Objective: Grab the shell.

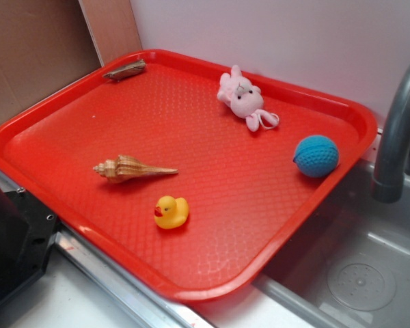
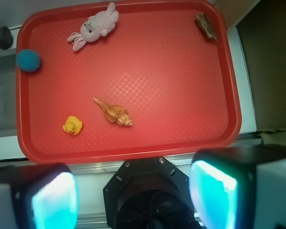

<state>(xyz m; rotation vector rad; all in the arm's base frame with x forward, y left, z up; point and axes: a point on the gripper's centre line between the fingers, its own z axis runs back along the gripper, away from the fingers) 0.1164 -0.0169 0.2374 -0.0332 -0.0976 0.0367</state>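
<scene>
shell (image 1: 128, 168) (image 2: 114, 112): tan/cream ribbed spiral conch, lying flat, thin tail pointing away-left, well ahead of the gripper (image 2: 133, 193), untouched.

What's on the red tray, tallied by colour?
Tan/cream: 1, the shell
Yellow: 1, the rubber duck
Pink: 1, the plush bunny
Blue: 1, the crocheted ball
Dull brown: 1, the flat elongated object at the tray's far corner
Total: 5 on the red tray
</scene>
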